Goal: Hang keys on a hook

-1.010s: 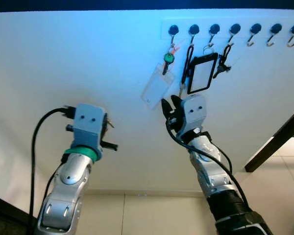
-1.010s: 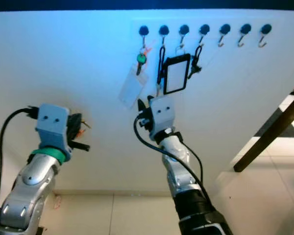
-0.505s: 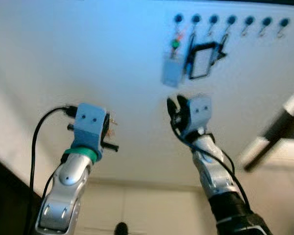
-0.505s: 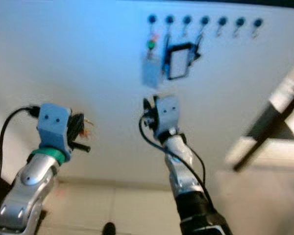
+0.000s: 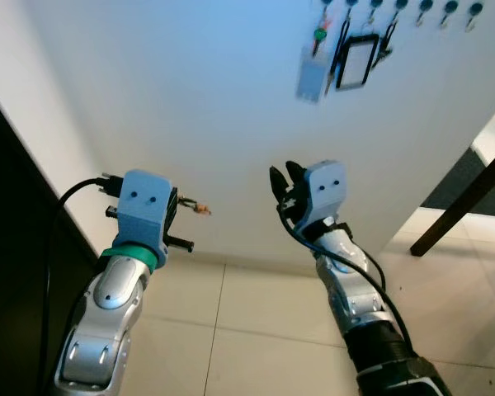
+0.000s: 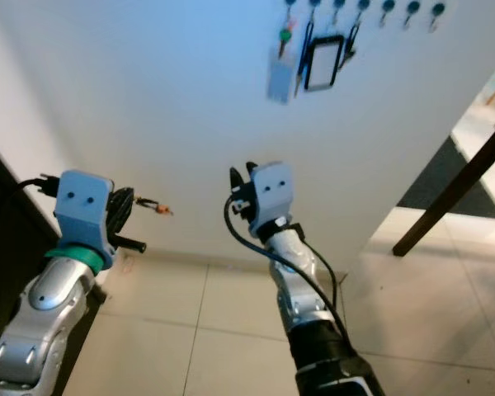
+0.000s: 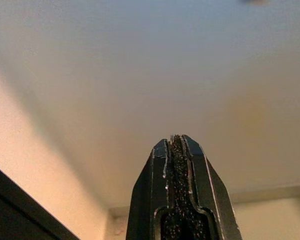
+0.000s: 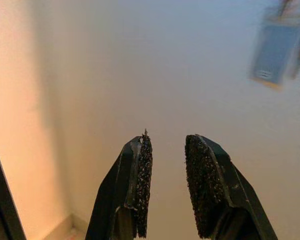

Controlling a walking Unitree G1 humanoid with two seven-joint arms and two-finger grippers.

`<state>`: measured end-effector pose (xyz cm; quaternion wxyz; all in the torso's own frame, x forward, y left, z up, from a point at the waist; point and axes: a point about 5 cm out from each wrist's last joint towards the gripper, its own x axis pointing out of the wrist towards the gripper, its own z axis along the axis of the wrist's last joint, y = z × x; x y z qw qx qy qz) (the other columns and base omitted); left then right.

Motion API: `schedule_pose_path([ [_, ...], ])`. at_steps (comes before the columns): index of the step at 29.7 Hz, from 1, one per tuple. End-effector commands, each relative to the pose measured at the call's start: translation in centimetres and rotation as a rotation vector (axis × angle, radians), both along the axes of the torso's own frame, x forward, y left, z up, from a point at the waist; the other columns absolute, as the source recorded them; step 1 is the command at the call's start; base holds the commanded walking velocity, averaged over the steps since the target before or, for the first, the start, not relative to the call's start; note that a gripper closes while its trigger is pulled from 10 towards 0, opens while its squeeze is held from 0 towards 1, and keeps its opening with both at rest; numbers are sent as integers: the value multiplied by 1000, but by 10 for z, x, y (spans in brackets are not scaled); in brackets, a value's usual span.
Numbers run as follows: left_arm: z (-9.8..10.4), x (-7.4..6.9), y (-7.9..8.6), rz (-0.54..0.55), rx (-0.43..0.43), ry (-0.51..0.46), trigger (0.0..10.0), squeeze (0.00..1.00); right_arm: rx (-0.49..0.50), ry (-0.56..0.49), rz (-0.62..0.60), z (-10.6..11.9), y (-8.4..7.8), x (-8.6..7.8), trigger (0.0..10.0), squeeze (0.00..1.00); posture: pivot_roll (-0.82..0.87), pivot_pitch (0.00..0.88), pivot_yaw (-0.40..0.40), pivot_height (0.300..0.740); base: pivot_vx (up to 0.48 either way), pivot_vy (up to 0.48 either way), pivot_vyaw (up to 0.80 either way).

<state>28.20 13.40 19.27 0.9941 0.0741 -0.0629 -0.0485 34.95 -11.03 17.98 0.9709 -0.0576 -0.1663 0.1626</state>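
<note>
Scene: white wall (image 5: 190,99) across most of the frame, tiled floor (image 5: 256,330) along the bottom, dark panel (image 5: 8,247) at the left edge.
Hooks: row of dark-knobbed hooks (image 5: 425,8) at the top right of the frame, partly cut by the upper edge.
Hung items: green-headed key (image 5: 319,35) with a pale card holder (image 5: 312,78) below it, and a black-framed badge holder (image 5: 356,64) just beside, all at the upper right.
Left hand: left hand (image 7: 179,145) raised at lower left of the head views, fingers pressed together in the wrist view; an orange-tipped bit of the keys (image 5: 200,209) sticks out to the right of it, so it seems to grip them, though the grip itself is hidden.
Right hand: right hand (image 8: 167,155) raised at lower centre, fingers (image 8: 140,165) parted with a clear gap, holding nothing; well below the hooks.
Table leg: dark leg (image 5: 466,202) slanting at the right edge.
</note>
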Motion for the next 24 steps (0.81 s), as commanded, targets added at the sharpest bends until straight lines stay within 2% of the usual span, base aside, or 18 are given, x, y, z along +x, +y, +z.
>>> schedule_pose_path([
  [1,-1,-1,0,-3,9,4,10000,0,11,4,-13,-1,-3,0,10000,0,0,0,79,740,-461,0,0],
  [11,0,2,1,-8,9,-2,10000,0,27,7,-24,1,-6,2,10000,0,-3,0,80,740,-389,0,-43],
  [24,11,7,1,-44,-16,-36,10000,0,41,10,-46,2,-11,3,10000,0,-9,0,83,740,0,0,-785],
])
